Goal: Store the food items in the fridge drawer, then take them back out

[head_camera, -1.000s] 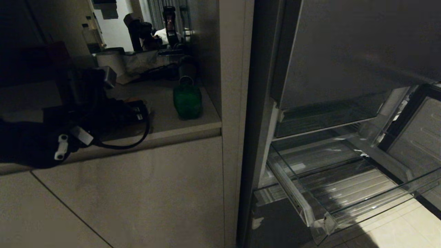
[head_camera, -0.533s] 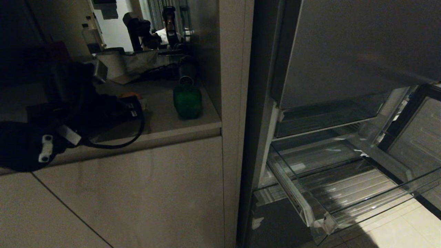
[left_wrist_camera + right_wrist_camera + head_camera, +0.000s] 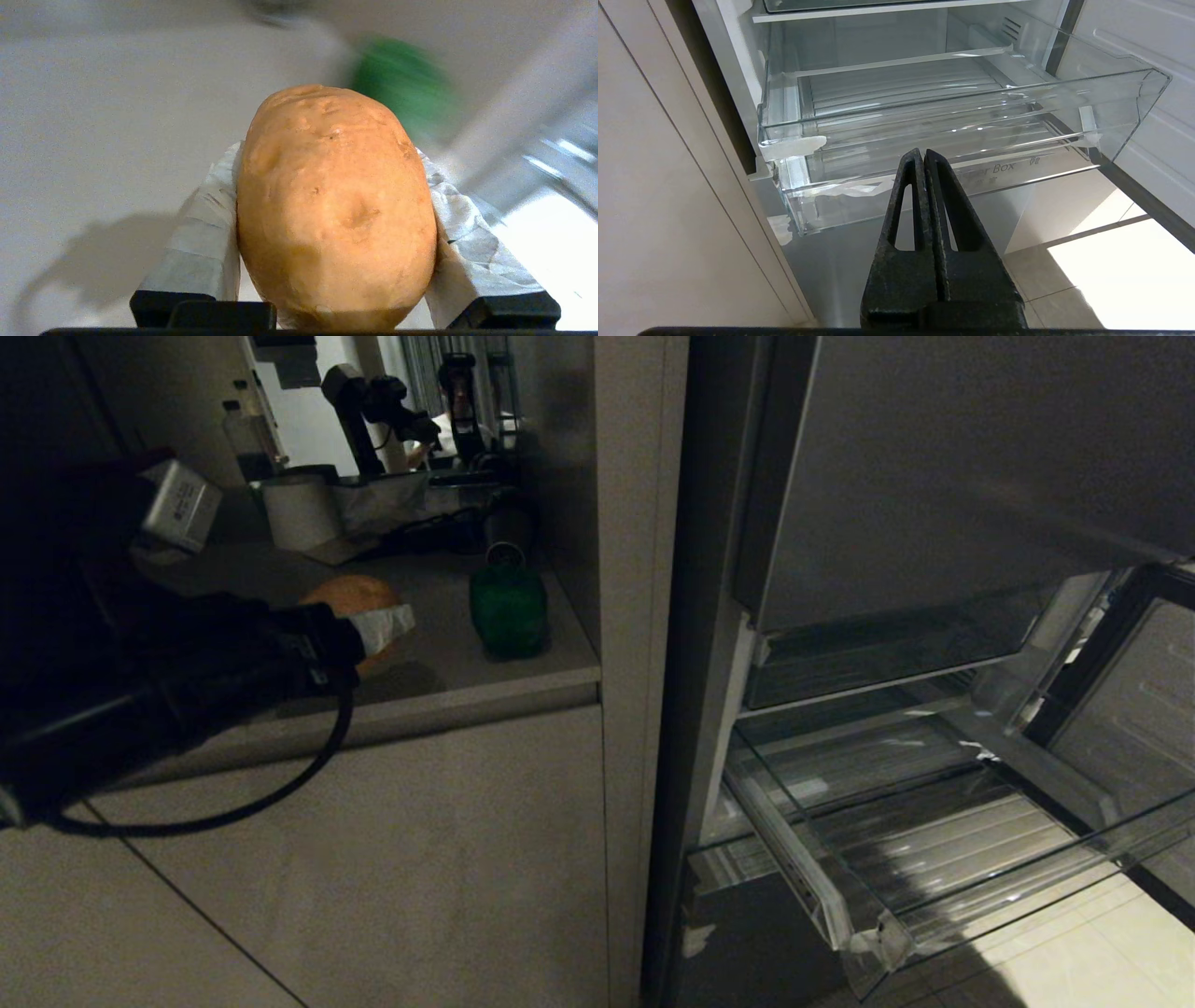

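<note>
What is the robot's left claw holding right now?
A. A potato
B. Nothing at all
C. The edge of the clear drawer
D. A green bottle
A. The left wrist view shows the left gripper with its taped fingers pressed against both sides of a tan potato; the green bottle stands apart on the counter.

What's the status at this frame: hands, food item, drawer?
Left hand shut on potato, above the counter. Right hand shut, empty, parked before the fridge drawer. Drawer pulled out, nothing in it. Green bottle on the counter, beside the potato.
</note>
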{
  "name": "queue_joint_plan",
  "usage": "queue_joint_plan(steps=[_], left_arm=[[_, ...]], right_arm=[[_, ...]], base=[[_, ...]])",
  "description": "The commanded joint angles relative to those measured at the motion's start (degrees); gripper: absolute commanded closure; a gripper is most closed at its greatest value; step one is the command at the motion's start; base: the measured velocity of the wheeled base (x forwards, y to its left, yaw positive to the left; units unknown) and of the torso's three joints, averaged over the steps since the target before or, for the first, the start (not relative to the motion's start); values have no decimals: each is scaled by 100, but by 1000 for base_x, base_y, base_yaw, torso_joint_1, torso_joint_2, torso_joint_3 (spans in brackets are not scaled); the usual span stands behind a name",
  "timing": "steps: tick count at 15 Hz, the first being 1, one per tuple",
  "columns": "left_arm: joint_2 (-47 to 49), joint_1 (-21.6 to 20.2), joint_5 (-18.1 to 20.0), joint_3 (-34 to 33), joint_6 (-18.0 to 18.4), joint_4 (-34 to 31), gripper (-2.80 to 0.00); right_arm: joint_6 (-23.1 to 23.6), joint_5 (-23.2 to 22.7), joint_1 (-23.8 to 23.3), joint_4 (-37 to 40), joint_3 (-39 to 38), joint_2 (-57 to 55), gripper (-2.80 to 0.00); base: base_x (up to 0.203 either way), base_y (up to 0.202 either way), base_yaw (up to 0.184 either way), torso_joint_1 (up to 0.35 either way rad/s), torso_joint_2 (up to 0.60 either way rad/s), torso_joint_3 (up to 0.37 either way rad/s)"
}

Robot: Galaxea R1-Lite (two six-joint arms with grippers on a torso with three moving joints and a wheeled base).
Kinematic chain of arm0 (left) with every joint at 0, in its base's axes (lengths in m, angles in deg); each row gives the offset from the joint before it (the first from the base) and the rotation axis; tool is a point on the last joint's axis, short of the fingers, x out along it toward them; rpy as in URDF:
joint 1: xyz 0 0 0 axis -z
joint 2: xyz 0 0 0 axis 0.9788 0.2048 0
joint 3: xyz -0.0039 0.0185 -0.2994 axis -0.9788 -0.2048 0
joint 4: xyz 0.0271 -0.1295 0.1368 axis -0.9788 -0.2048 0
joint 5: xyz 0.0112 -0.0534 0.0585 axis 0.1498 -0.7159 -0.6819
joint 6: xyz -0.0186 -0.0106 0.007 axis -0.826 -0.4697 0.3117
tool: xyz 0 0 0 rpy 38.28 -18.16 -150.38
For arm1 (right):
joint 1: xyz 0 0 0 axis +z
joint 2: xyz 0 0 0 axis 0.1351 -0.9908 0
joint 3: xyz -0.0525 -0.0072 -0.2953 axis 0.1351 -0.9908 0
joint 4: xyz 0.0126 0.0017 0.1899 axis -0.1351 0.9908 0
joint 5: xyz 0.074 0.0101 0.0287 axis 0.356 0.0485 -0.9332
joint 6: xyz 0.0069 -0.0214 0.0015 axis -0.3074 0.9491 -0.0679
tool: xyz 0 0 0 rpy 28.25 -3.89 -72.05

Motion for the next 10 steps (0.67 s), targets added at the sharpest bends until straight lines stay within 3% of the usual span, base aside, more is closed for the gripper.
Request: queue_joint_plan(steps=[1, 7, 10], left_arm=[[-582, 425, 294, -386, -6, 15, 0], [-489, 1523, 349, -603, -13, 24, 0], [-83, 1843, 346, -519, -9, 39, 0]], right_arm=[[0, -1, 1, -4, -176, 0, 0], [0, 5, 1, -4, -176, 0, 0], [0, -2, 1, -4, -176, 0, 0]], base=[[0, 0, 0, 0, 0, 0], [0, 0, 0, 0, 0, 0], [0, 0, 0, 0, 0, 0]])
